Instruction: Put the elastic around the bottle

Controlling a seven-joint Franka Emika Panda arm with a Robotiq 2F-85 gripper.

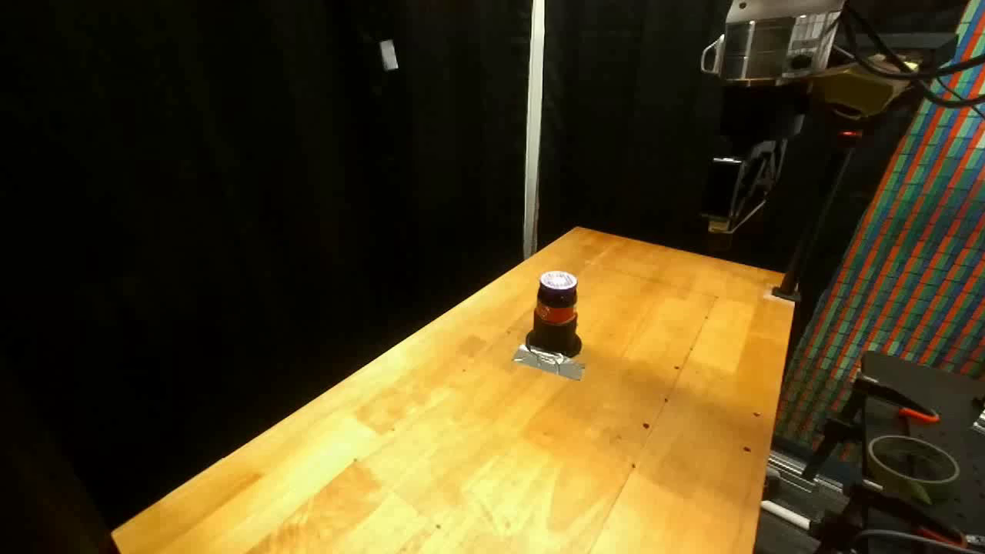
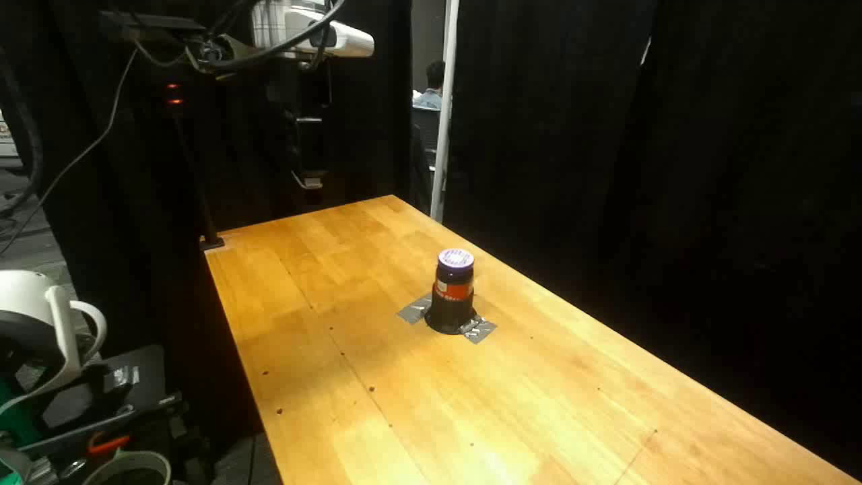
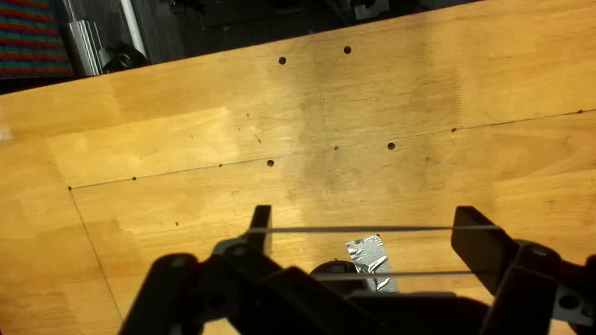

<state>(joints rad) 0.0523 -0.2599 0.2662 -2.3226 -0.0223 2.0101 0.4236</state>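
Note:
The small dark bottle (image 1: 555, 314) stands upright on the wooden table in both exterior views (image 2: 453, 288). It has a pale patterned top, an orange-red band and a black flared base held by silver tape. In the wrist view part of a dark round shape, apparently its base (image 3: 336, 268), shows beside the tape, mostly hidden by the gripper. My gripper (image 3: 363, 218) is open, its fingers wide apart. The elastic (image 3: 358, 229) is stretched around both fingers, two strands crossing the gap. In both exterior views the gripper (image 1: 723, 225) hangs well above table height, apart from the bottle; it is dark there (image 2: 311, 182).
Silver tape (image 1: 550, 362) lies on the wooden table (image 1: 462, 462) at the bottle's base. A thin dark pole (image 2: 195, 175) stands at a table corner. Black curtains (image 1: 269, 192) hang alongside. A dark cart (image 1: 923, 400) with a tape roll and a white kettle (image 2: 40, 323) stand beside the table.

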